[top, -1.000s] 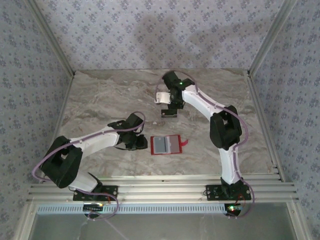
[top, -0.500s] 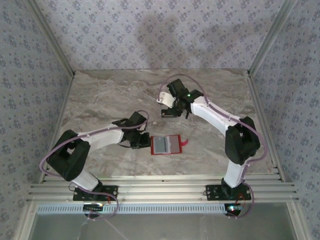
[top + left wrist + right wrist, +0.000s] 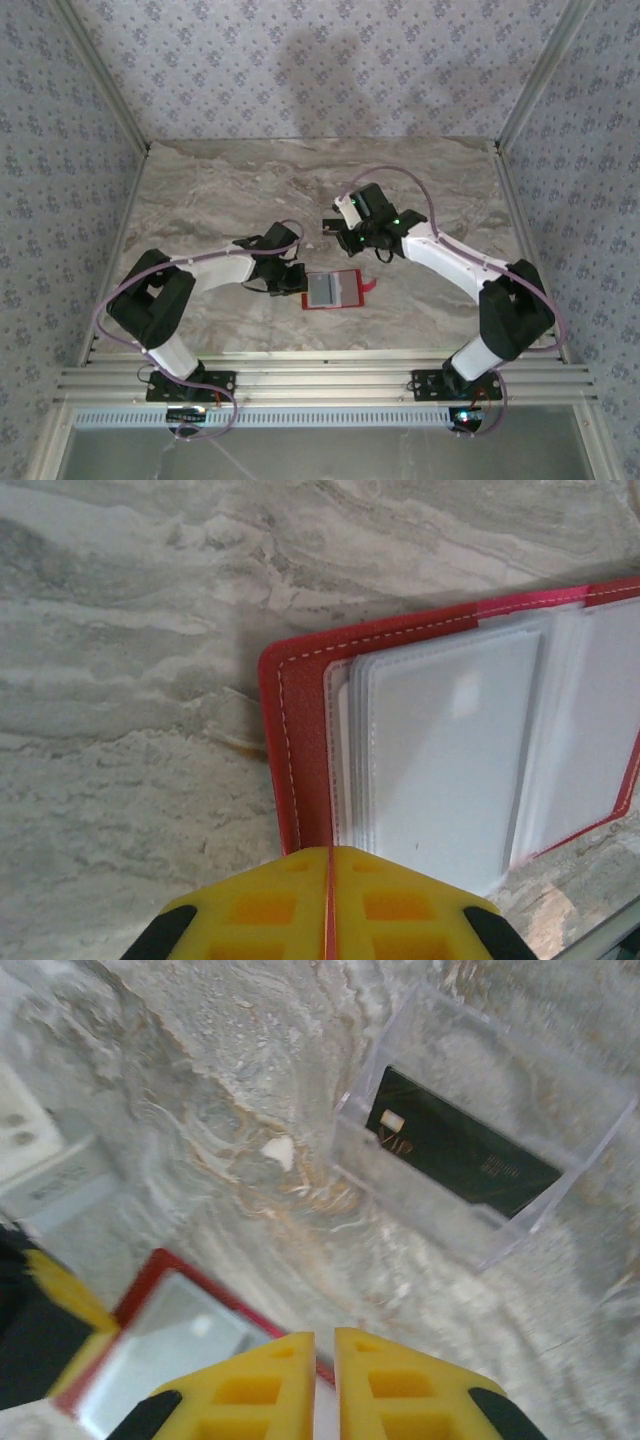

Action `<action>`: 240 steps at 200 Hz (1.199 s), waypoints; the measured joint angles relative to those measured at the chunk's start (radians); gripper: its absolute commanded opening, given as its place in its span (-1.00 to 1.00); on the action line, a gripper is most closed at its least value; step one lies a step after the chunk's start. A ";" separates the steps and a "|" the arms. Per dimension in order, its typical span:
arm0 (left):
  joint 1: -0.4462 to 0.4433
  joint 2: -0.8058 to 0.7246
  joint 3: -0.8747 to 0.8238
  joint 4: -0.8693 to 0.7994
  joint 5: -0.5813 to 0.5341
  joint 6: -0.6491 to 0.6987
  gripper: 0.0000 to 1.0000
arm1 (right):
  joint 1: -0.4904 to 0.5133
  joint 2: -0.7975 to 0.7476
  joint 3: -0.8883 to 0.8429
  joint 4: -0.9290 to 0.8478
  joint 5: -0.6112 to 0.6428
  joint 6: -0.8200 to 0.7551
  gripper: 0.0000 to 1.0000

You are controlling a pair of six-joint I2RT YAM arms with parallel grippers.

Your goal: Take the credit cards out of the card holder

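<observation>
Open holder (image 3: 330,290) mid table (image 3: 200,200). L fingers (image 3: 260,910) pinch its left edge; R fingers (image 3: 250,1390) near-together, empty, just beyond it. Risk: your R tips shove holder sideways, no card gets pinched.

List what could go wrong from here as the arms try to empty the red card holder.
1. The left tool, shut, sits at the edge of the card holder; the holder is pinched only at that edge, so a push may slide it.
2. Its clear sleeves overlap; a tool might catch a sleeve, not a card.
3. The right tool hangs near the clear box holding a dark card; a swing could knock it.
</observation>
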 measured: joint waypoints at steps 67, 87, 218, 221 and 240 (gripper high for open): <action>-0.002 0.008 0.000 -0.001 0.001 0.000 -0.82 | -0.026 0.002 -0.071 0.041 -0.190 0.361 -0.77; -0.002 0.013 0.000 0.000 0.001 0.000 -0.82 | -0.017 0.046 -0.082 0.064 -0.265 0.437 -0.78; -0.013 0.022 0.000 0.002 0.001 0.000 -0.83 | 0.134 0.254 -0.127 0.180 -0.365 0.647 -0.80; -0.013 0.022 0.000 0.002 0.002 0.000 -0.83 | 0.135 0.259 -0.126 0.182 -0.367 0.648 -0.80; -0.014 0.022 0.000 0.002 0.001 0.000 -0.83 | 0.139 0.277 -0.119 0.186 -0.370 0.652 -0.80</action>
